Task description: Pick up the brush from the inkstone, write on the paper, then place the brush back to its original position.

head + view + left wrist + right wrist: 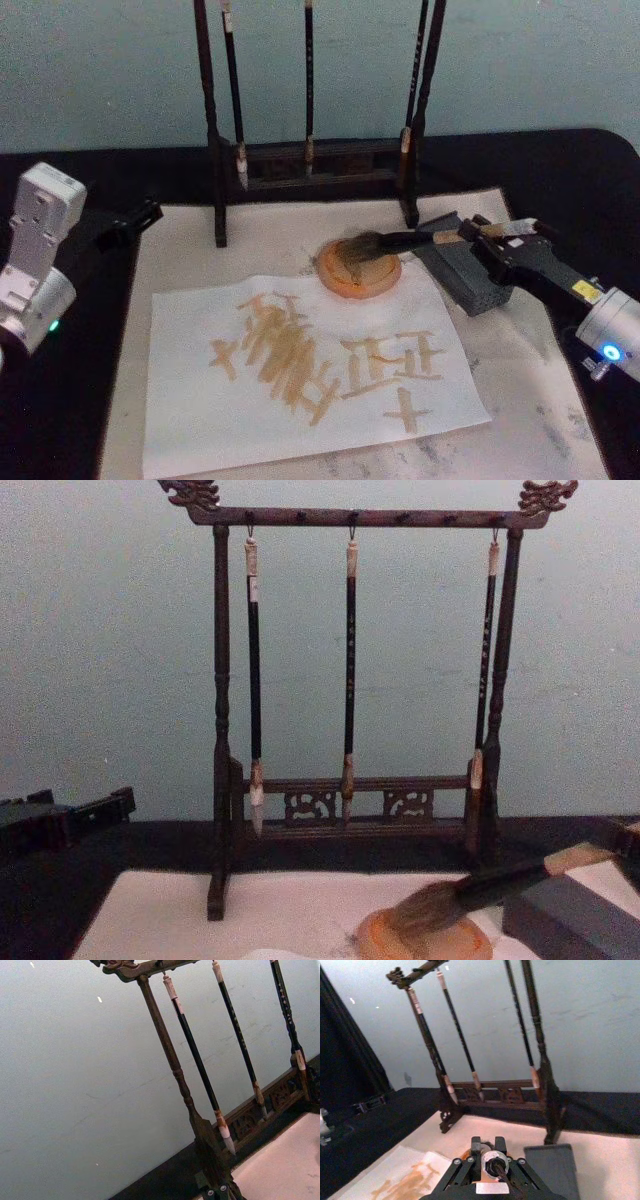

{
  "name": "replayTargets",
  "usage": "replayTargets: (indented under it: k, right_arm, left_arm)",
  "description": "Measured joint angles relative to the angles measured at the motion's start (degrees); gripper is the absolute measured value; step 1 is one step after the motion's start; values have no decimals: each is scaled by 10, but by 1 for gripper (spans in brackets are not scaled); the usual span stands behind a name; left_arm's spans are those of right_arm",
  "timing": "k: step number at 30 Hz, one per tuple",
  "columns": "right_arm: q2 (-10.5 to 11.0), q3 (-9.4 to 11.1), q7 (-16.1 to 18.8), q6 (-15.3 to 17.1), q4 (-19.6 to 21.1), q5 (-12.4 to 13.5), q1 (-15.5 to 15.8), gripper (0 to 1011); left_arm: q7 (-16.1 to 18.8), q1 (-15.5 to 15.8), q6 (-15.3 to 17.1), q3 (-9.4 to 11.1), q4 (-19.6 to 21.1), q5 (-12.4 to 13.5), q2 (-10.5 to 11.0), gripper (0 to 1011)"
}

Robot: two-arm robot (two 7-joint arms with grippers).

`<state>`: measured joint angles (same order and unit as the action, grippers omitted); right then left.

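Observation:
The brush [400, 240] lies tilted, its bushy head resting in a round orange dish [352, 280] and its pale handle rising to the right over the dark grey inkstone [468, 282]. My right gripper [483, 240] is shut on the handle near its end, whose butt shows between the fingers in the right wrist view [494, 1165]. From the chest, the brush [500, 883] slopes up from the dish [430, 942] above the inkstone [570, 920]. The white paper [190, 410] carries several tan strokes. My left gripper [130, 222] is parked at the left.
A dark wooden rack [310, 160] with three slim hanging brushes stands behind the dish, close to the brush head. A pale felt mat [520, 400] lies under paper, dish and inkstone. Black tablecloth surrounds the mat.

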<state>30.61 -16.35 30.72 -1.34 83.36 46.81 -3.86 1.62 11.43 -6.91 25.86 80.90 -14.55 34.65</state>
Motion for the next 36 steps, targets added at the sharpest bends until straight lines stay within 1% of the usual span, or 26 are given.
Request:
replayTargets:
  k: [7,16,20,22,26,27,29,30,36]
  right_arm:
    - [9,-11,-4,13,24,-9,-5,165]
    - [22,-37,-5,41,53,-22,-21,166]
    - [30,-52,-4,54,68,-33,-31,166]
    - [38,-64,-3,62,81,-45,-40,166]
    - [43,-78,0,71,90,-58,-49,166]
    - [45,-86,2,76,94,-66,-55,166]
    - [46,-95,4,80,97,-72,-60,166]
    - [48,-102,5,85,99,-79,-65,165]
    - [51,-125,10,97,106,-100,-77,166]
  left_arm:
    - [0,0,0,0,0,0,0,1002]
    - [0,0,0,0,0,0,0,1002]
    - [0,0,0,0,0,0,0,1000]
    - [0,0,0,0,0,0,0,1000]
    - [0,0,0,0,0,0,0,1002]
    - [0,0,0,0,0,0,0,1002]
    - [0,0,0,0,0,0,0,1002]
    - [0,0,0,0,0,0,0,1002]
    - [0,0,0,0,0,0,0,1002]
